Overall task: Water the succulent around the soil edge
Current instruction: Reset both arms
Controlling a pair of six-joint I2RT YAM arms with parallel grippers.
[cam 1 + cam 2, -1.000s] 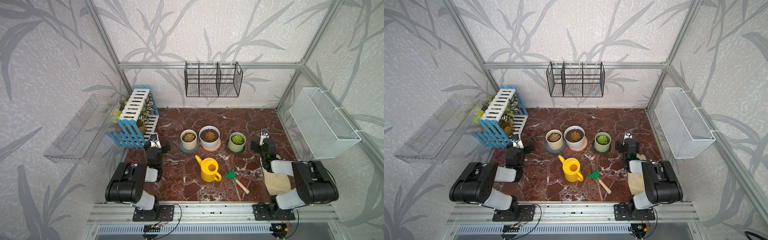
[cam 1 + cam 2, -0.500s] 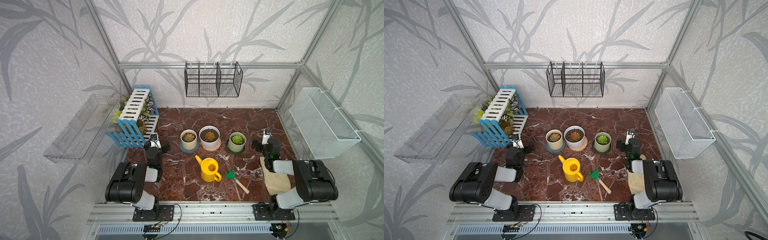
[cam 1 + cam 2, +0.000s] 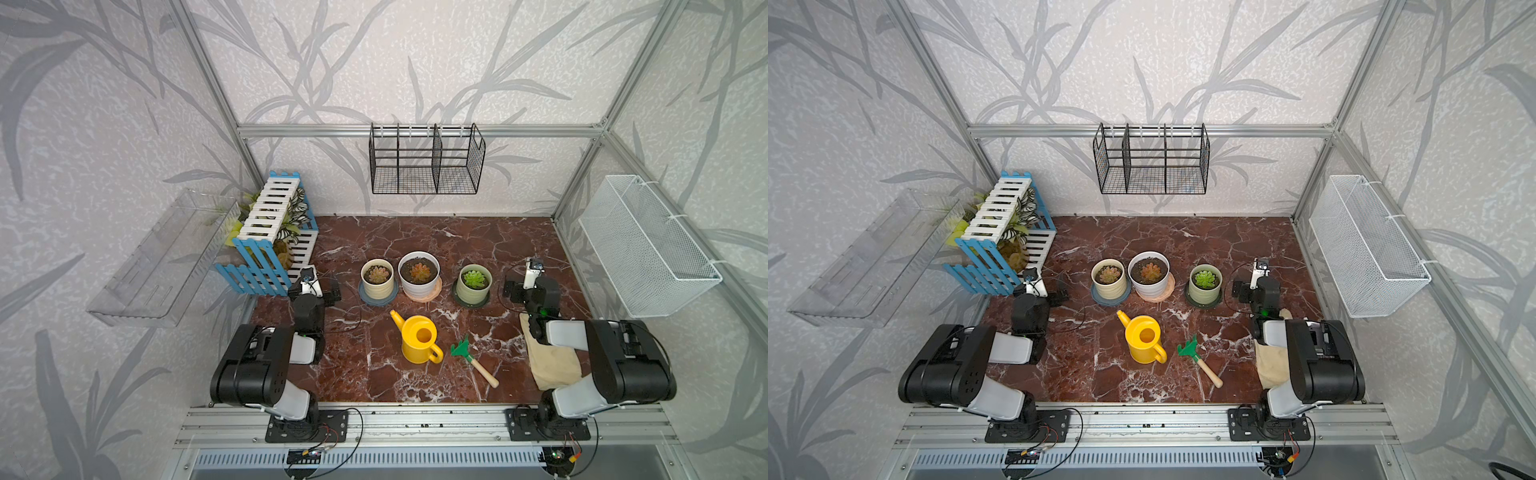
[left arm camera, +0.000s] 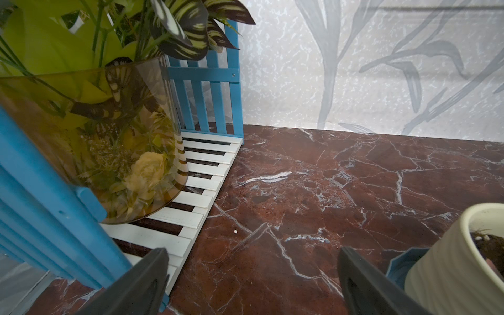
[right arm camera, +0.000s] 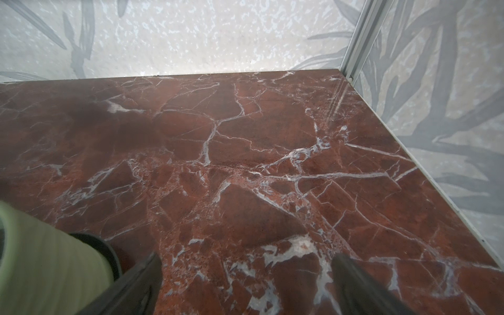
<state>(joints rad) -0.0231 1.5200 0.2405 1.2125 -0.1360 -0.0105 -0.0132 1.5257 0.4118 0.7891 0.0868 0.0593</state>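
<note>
**Operator:** Where's the plant?

**Spotter:** Your succulent (image 3: 473,277) is beyond the can (image 3: 417,338) and to its right. It sits in a sage pot (image 3: 471,294) on a dark saucer (image 3: 459,300). The soil edge (image 3: 483,277) is the thin dark ring between rosette and rim.

**Operator:** Why is the can set like that?

**Spotter:** As I read it, it stands upright on the surface (image 3: 415,241) so that nothing spills. Its handle is turned to the front right, toward your right arm. Its spout points back left, away from the succulent, so you would have to swing it round before pouring.

**Operator:** And the pincers?

**Spotter:** Your right pincer (image 5: 246,259) is spread wide and empty, with only bare surface between its jaws. It sits beyond the can and further right than the succulent. The sage pot shows just beside one finger (image 5: 131,286) in the wrist view, and I can't tell whether they touch. Your left pincer (image 4: 252,253) is also wide apart and holds nothing. It is beyond the can to the left, by the blue fence (image 3: 266,266).

**Operator:** Anything in the way?

**Spotter:** The rake (image 3: 473,359) lies just right of the can, near the handle, so a sloppy reach could knock it. The cloth (image 3: 552,361) is further right, partly under your right arm. The white pot (image 3: 419,280) stands straight beyond the can, with the cream pot (image 3: 377,282) to its left. Neither is yours to water.
</note>
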